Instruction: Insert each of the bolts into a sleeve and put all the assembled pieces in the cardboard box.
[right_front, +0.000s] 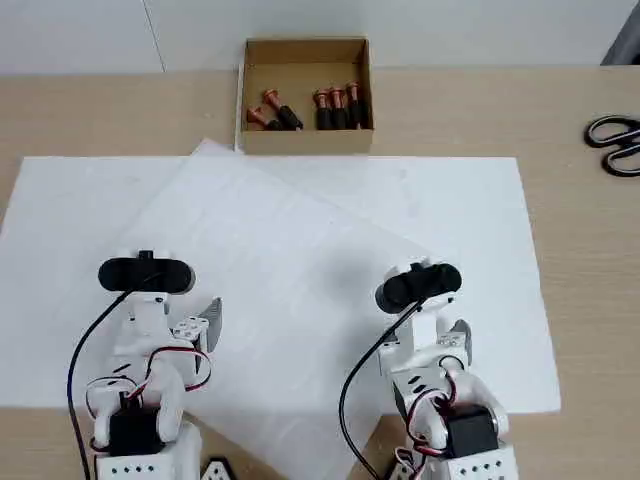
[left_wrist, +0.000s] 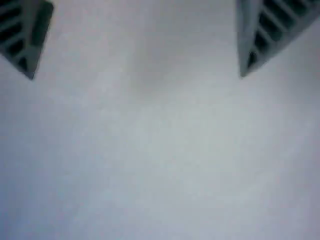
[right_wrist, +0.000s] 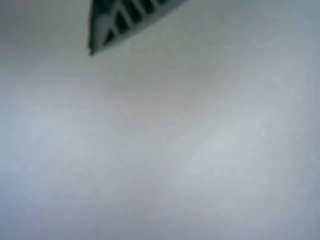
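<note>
Five assembled pieces (right_front: 338, 108) lay in the cardboard box (right_front: 305, 141) at the far side of the counter (right_front: 585, 250), while the left tool (left_wrist: 136, 76) hung open above the white sheet (right_front: 300, 250) and I could not tell whether the right tool (right_front: 458, 338) was open or closed.

Two overlapping white sheets (right_front: 330, 250) cover most of wooden table (right_front: 585, 270), w/ black-handled scissors (right_front: 614, 146) on bare wood nr its right edge.

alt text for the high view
A cardboard box at the far side of the table holds five assembled pieces. One arm and a second arm sit at the near side over white sheets; scissors lie far right.
</note>
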